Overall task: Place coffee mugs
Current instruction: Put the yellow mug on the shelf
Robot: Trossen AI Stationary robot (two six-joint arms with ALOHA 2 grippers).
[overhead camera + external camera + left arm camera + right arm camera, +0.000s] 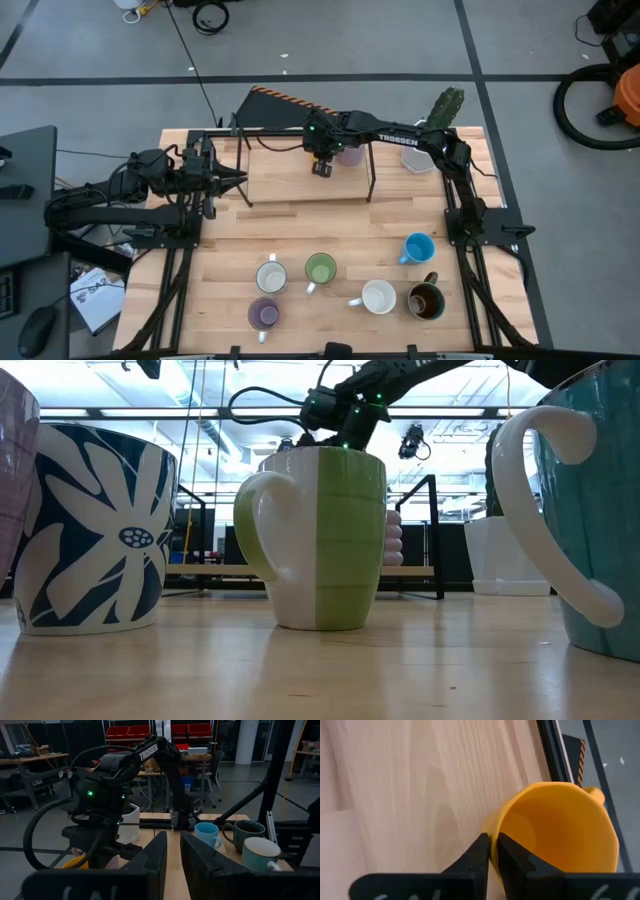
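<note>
An orange mug (555,830) is on the raised wooden shelf (285,178) at the table's far side, and my right gripper (492,839) is shut on it. In the high view that gripper (322,165) covers the mug. A lavender mug (350,155) stands on the shelf just to its right. On the near table stand a floral white mug (271,275), a green mug (320,268), a second lavender mug (264,314), a white mug (378,297), a dark brown mug (427,300) and a blue mug (418,248). My left gripper (235,183) waits slightly open at the shelf's left end. My right gripper pinches the orange mug's wall at the rim (499,817), on the side away from the handle (595,795). One finger (515,860) is inside the mug and the other (475,857) is outside. The fingers slant down from above. The mug's own body hides its base.
A white faceted pot (420,155) with a green cactus (447,105) beyond it stands at the shelf's right end, next to the right arm. The shelf's black legs (371,175) stand on the table. Bare wood lies between the shelf and the row of mugs.
</note>
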